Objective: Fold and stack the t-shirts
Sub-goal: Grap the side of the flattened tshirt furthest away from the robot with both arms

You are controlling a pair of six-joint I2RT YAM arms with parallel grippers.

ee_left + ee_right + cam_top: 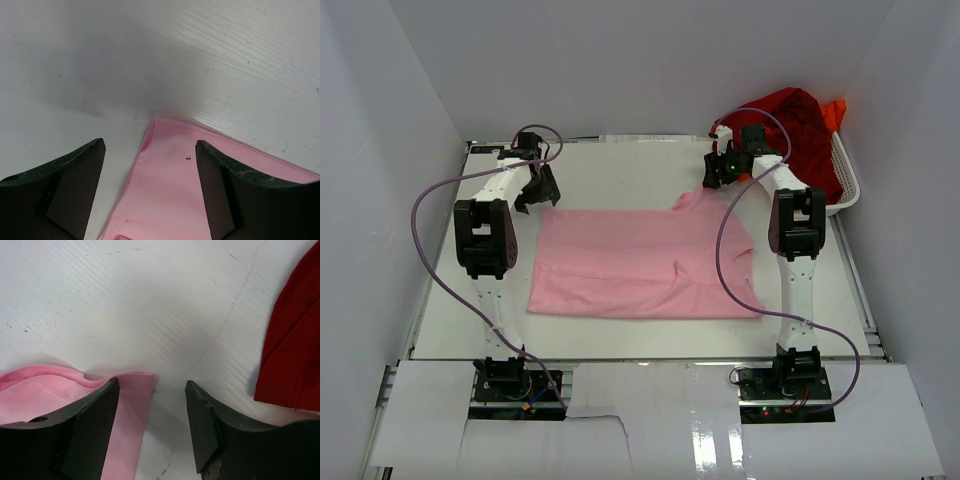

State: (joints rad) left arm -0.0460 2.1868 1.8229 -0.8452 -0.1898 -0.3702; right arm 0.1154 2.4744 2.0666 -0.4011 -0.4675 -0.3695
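The light pink t-shirt (640, 265) lies spread flat across the middle of the table (620, 170), roughly rectangular, with one sleeve poking up at its far right corner and a crease running through its right half. I have both arms reached out to its far edge. On the left wrist view the left jaws stand wide apart above the far left corner of the pink cloth, which shows between them – they grip nothing. On the right wrist view the right jaws are parted too, released, over the hem of that sleeve: one of them overlaps the pink edge and the other is over bare table. Whether that one touches the cloth I cannot tell. Just to the right of those jaws I see an edge of the dark red t-shirt (295, 340), apart from the pink one. From above, it is heaped in the white basket (847, 190) at the table's far right corner – the bright orange t-shirt (835, 110) peeks out behind it
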